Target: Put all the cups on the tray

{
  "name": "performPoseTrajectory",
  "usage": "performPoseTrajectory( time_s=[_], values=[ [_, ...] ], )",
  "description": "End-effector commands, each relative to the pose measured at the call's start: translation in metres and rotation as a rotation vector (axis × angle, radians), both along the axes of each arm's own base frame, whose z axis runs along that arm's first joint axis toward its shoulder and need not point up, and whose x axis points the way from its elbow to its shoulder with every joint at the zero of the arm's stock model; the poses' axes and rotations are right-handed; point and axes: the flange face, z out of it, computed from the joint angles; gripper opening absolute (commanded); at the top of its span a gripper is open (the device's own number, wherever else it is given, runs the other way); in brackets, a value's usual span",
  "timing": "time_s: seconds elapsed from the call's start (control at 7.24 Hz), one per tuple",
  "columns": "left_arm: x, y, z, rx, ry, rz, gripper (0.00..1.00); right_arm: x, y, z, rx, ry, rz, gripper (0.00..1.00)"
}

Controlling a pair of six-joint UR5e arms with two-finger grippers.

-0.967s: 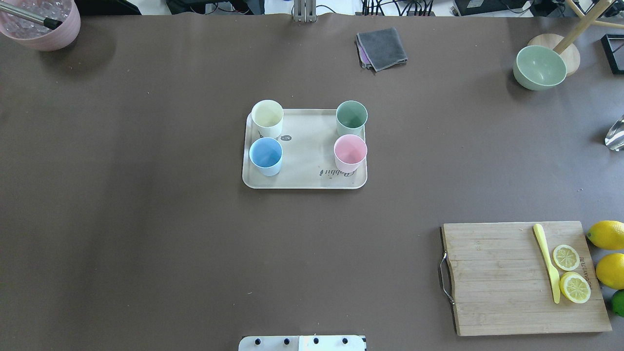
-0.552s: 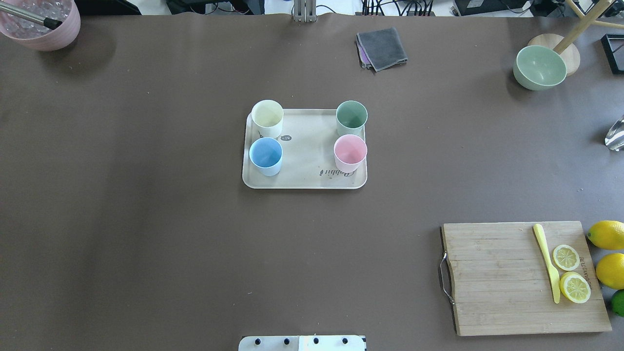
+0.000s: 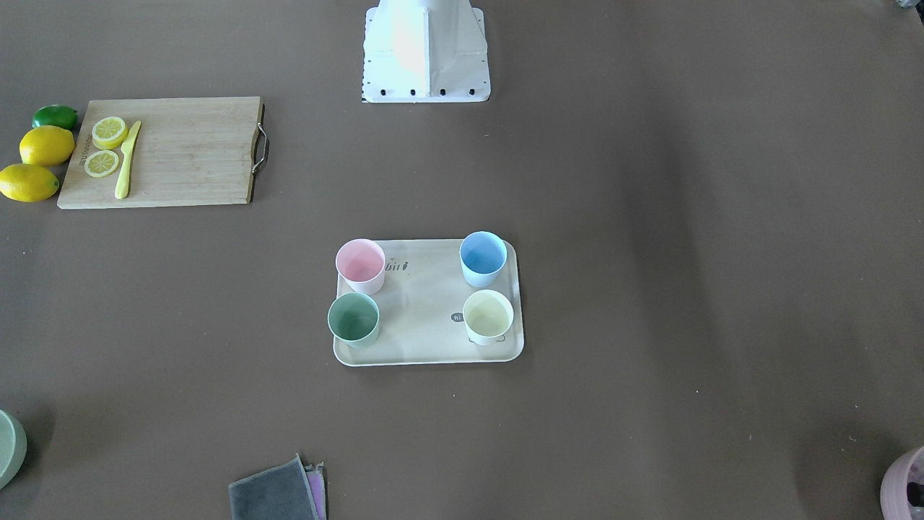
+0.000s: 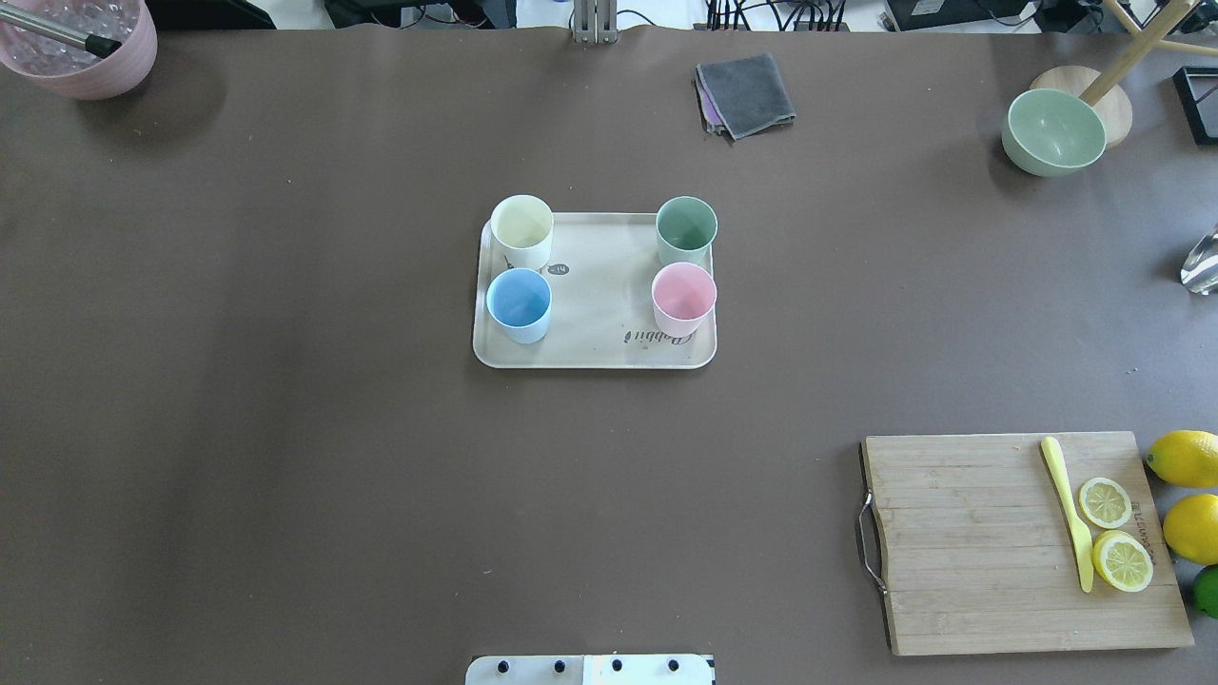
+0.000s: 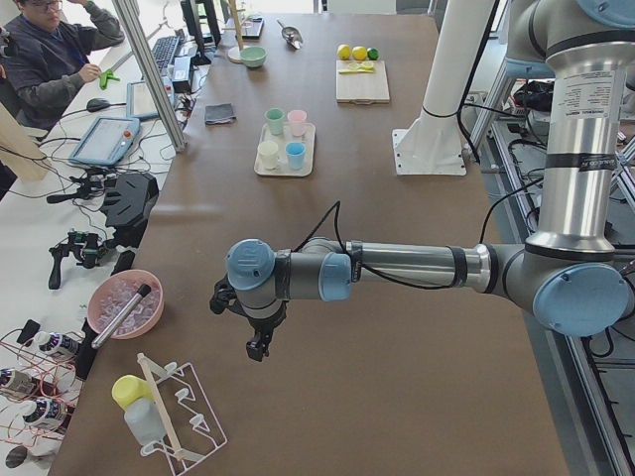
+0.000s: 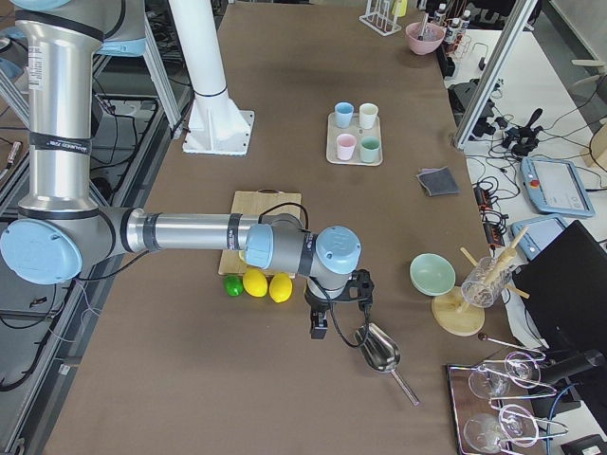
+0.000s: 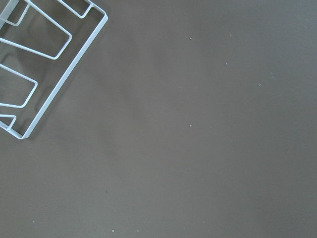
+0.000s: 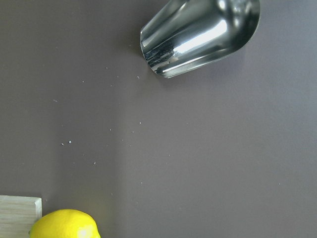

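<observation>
The cream tray (image 4: 599,314) lies mid-table with all four cups upright on it: the white cup with yellow inside (image 4: 521,228), the sage green cup (image 4: 686,228), the light blue cup (image 4: 519,303) and the pink cup (image 4: 683,297). The front-facing view shows the same tray (image 3: 426,325). My left gripper (image 5: 260,347) hangs over bare table far from the tray, near the table's left end. My right gripper (image 6: 320,330) hangs near the right end, beside the lemons. I cannot tell whether either is open or shut.
A wooden cutting board (image 4: 990,542) holds a yellow knife and lemon slices, with lemons (image 4: 1185,457) beside it. A grey cloth (image 4: 745,93), a green bowl (image 4: 1053,130) and a mauve pot (image 4: 81,43) stand at the far edge. A wire rack (image 7: 29,59) and a metal scoop (image 8: 198,34) lie under the wrists.
</observation>
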Motion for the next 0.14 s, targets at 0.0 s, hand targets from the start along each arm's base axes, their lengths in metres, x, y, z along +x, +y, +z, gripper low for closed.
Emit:
performPoseTrajectory(
  time_s=[0.0],
  values=[
    [-0.001,-0.0015,-0.0008,0.003,-0.012,0.0,0.98,-0.0004,-0.0002,-0.0005,0.001,0.0,-0.001,1.0]
  ],
)
